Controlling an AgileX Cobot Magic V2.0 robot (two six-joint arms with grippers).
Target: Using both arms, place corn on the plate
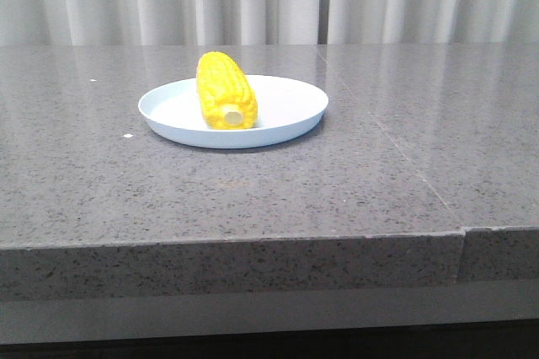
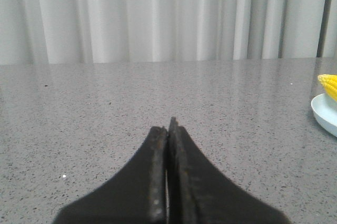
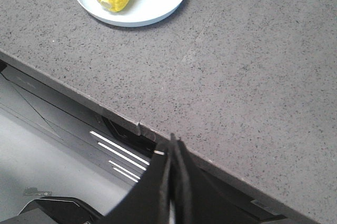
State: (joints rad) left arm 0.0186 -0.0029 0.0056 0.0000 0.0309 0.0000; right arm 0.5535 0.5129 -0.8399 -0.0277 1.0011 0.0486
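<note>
Corn [image 1: 224,92] lies on the plate [image 1: 290,96], stub end toward the robot; placement looks done. Left gripper [image 2: 168,125] and right gripper [image 3: 174,143] both pressed together, empty, well clear of the plate, likely parked.

One corn [image 1: 224,90], one plate [image 1: 286,115], two grippers.

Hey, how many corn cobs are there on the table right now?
1. The corn lies on the plate, left of the plate's centre in the front view, its pale stub end facing the camera. No other cob shows in any view, and nothing there could hide one.
</note>
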